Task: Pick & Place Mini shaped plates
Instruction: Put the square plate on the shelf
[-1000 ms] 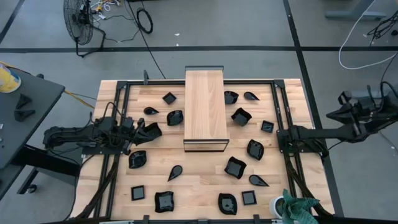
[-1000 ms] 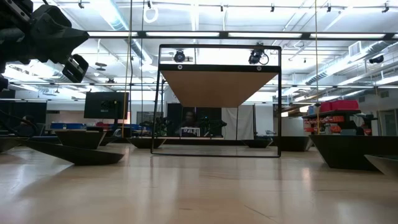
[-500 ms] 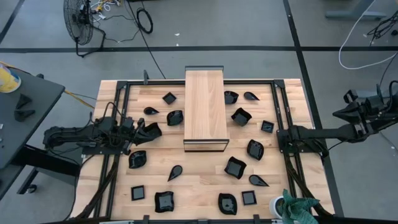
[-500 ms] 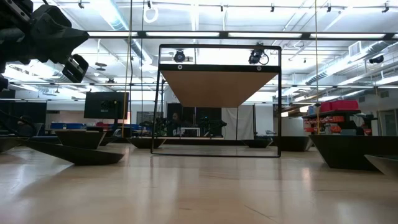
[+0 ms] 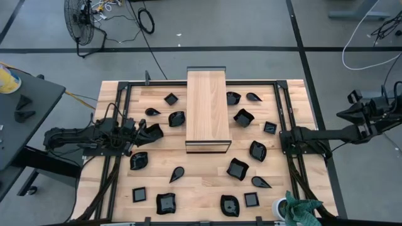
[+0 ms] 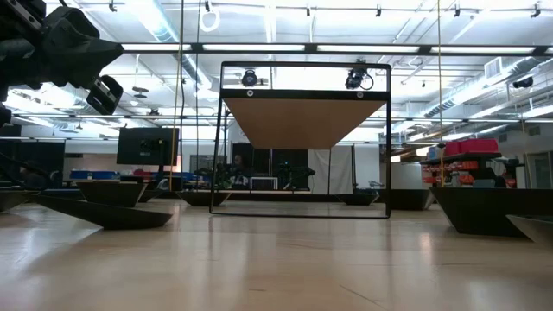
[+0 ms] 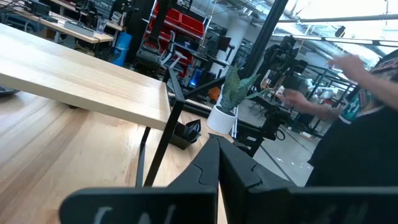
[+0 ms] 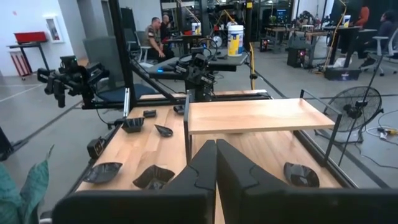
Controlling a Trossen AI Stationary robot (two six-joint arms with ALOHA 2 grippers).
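My left hand is raised above the surface's left edge, fingers pressed together. My right hand is closed too, arm stretched along the right side.

glossy black mini shaped plates lie scattered flat on both sides of the table.

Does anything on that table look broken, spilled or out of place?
Nothing stands out. The black mini plates lie scattered on the table around the raised wooden board, none visibly broken or stacked. Both arms wait at the table's sides.
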